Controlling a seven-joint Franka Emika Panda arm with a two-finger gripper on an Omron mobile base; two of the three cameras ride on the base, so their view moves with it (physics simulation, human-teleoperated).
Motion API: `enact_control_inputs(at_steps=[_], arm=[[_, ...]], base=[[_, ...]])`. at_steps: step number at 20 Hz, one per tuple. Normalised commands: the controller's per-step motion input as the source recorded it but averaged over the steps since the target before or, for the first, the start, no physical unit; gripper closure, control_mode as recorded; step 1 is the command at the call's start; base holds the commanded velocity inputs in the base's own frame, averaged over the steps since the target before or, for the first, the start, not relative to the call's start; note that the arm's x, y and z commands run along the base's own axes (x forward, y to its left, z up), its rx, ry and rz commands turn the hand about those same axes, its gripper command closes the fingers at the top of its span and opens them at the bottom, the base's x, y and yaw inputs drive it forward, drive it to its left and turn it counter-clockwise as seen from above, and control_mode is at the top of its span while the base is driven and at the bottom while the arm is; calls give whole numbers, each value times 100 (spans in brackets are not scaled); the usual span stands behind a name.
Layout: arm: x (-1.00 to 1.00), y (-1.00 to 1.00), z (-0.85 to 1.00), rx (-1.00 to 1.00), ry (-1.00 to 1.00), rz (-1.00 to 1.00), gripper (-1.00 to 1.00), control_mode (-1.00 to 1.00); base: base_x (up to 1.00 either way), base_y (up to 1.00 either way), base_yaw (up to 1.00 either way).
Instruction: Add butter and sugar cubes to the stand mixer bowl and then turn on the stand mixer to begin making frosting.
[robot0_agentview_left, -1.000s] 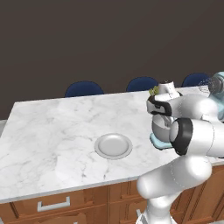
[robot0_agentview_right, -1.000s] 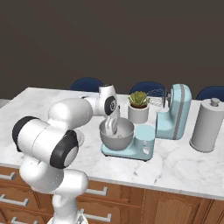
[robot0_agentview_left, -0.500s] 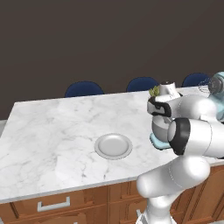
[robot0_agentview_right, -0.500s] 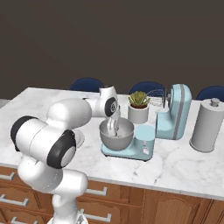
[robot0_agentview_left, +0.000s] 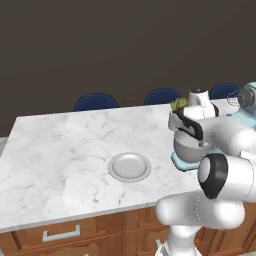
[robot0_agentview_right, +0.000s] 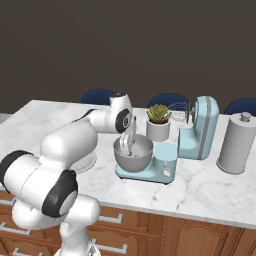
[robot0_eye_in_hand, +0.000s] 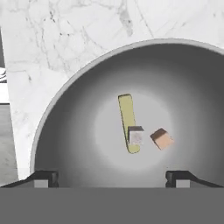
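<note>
stand mixer (robot0_agentview_left: 246, 107) cut by frame edge

Grey bowl (robot0_eye_in_hand: 87, 87) holds yellow-green butter (robot0_eye_in_hand: 127, 118), white cube (robot0_eye_in_hand: 136, 135), tan cube (robot0_eye_in_hand: 162, 139).

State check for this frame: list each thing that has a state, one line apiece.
gripper: open, empty, above the stand mixer bowl
stand mixer bowl: on the mixer base, holding butter and two cubes
butter: lying in the bowl bottom
white sugar cube: on the butter's end
brown sugar cube: loose in the bowl, beside the butter
stand mixer: head tilted back
plate: empty
</note>
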Motion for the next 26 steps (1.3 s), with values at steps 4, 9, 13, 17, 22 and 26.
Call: enact_control_inputs(at_steps=[4,9,13,17,22,26], arm=[[-81,18,63,0,-19,-3,-100,-100],[-85,2,6,0,-14,-3,-100,-100],[-83,-45,-11,10,-15,0,-100,-100],[-87,-92,0,18,-13,-4,-100,-100],[-59,-100,0,20,-12,-10,-100,-100],[-27,-100,0,25,-12,-8,-100,-100]], base=[[0,0,0],[0,0,0],[0,0,0],[0,0,0],[0,0,0],[0,0,0]])
